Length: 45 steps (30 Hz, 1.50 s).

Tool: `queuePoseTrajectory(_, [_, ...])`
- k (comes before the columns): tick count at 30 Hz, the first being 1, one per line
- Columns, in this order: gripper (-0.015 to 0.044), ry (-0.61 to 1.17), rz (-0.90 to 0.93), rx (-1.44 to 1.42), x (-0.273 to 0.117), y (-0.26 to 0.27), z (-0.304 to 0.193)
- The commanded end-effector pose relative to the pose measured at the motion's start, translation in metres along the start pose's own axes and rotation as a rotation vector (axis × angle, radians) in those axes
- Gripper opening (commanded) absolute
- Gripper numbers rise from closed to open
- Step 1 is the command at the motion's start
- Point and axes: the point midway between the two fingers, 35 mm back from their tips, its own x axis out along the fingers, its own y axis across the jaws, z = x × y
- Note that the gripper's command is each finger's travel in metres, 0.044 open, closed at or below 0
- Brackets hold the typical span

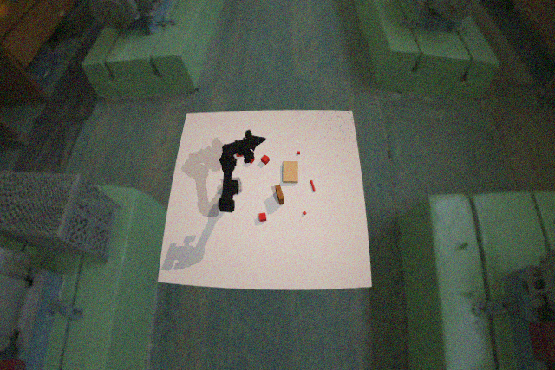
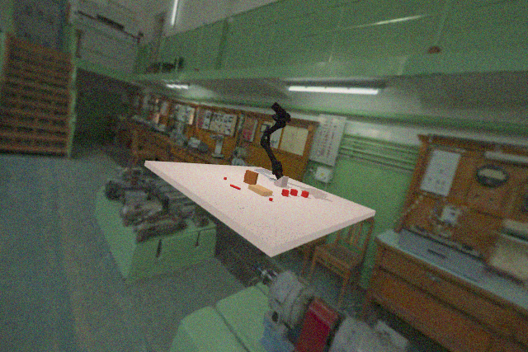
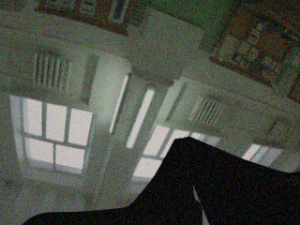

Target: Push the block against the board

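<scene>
The board, a flat light tan slab (image 1: pixel 290 172) (image 2: pixel 260 190), lies near the middle of the table. The square block, a brown slab (image 1: pixel 279 194) (image 2: pixel 250 177), stands on a narrow side by the board's lower left corner in the top view. It is turned a little against the board. No whole side of it lies along the board; whether a corner touches is too small to tell. My gripper (image 1: pixel 263 139) (image 3: pixel 183 145) is shut and empty, high above the table and away from both parts. The wrist view shows only the room beyond the fingers.
Red cubes (image 1: pixel 265 159) (image 2: pixel 285 192) lie between arm and board, partly hidden by the arm in the top view. Another red cube (image 1: pixel 262 217) lies below the block. A red stick (image 1: pixel 312 185) (image 2: pixel 234 186) and small red pieces (image 1: pixel 298 152) (image 1: pixel 304 212) lie around the board.
</scene>
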Motion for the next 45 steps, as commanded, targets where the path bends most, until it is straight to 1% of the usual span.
queuePoseTrajectory(1, [0.0000, -0.016, -0.033, -0.140, 0.011, -0.015, 0.008])
queuePoseTrajectory(13, [0.0000, -0.072, -0.160, -0.526, 0.043, -0.055, 0.044])
queuePoseTrajectory(25, [0.0000, -0.110, -0.342, -0.891, 0.066, -0.094, 0.094])
queuePoseTrajectory(35, [0.0000, -0.119, -0.538, -1.171, 0.076, -0.123, 0.144])
queuePoseTrajectory(45, [0.0000, -0.096, -0.775, -1.421, 0.074, -0.148, 0.200])
